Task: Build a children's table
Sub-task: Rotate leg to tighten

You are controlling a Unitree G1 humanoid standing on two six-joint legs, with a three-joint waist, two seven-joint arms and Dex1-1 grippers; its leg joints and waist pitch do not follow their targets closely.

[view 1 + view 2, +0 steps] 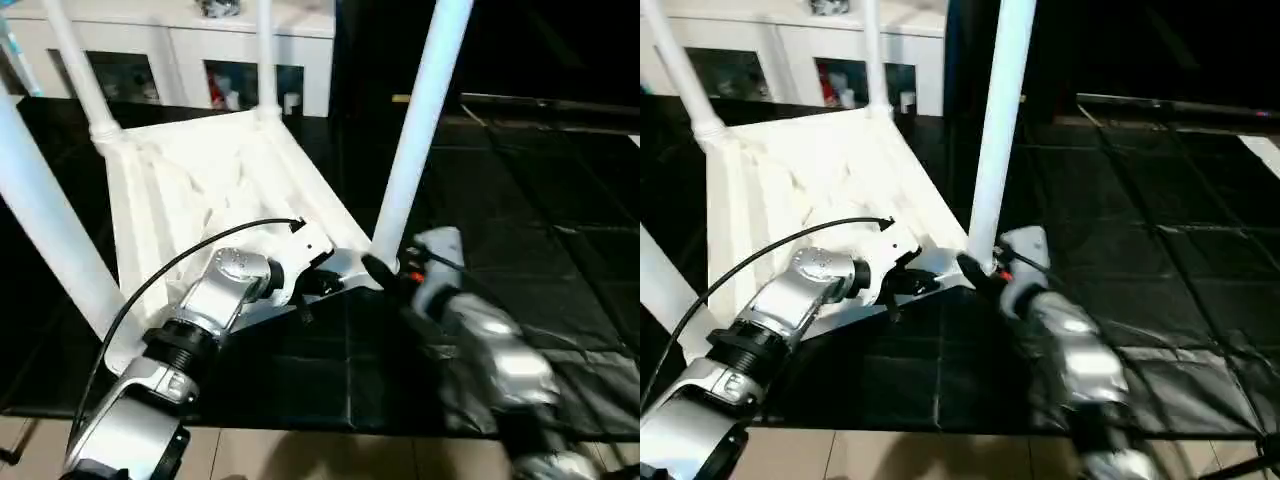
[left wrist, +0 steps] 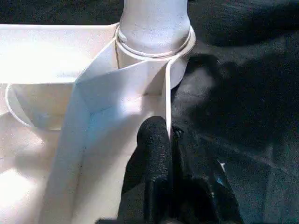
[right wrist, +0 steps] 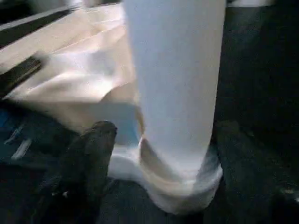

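L gripper (image 2: 170, 154) fingers pinched on tabletop (image 1: 200, 180) rim; R gripper (image 3: 154, 154) spread around leg (image 1: 420, 120) base

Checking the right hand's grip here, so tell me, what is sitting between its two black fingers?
In the right wrist view, the base of a white table leg, seated in its corner socket, stands between the right gripper's spread fingers.

Table (image 1: 200, 180): smooth white plastic

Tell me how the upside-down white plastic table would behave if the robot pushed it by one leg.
The upside-down white plastic table probably slides easily over the dark glossy work-table top, being thin ribbed plastic. Pushed high on the near right leg, it might tilt or flex at its socket rather than travel.
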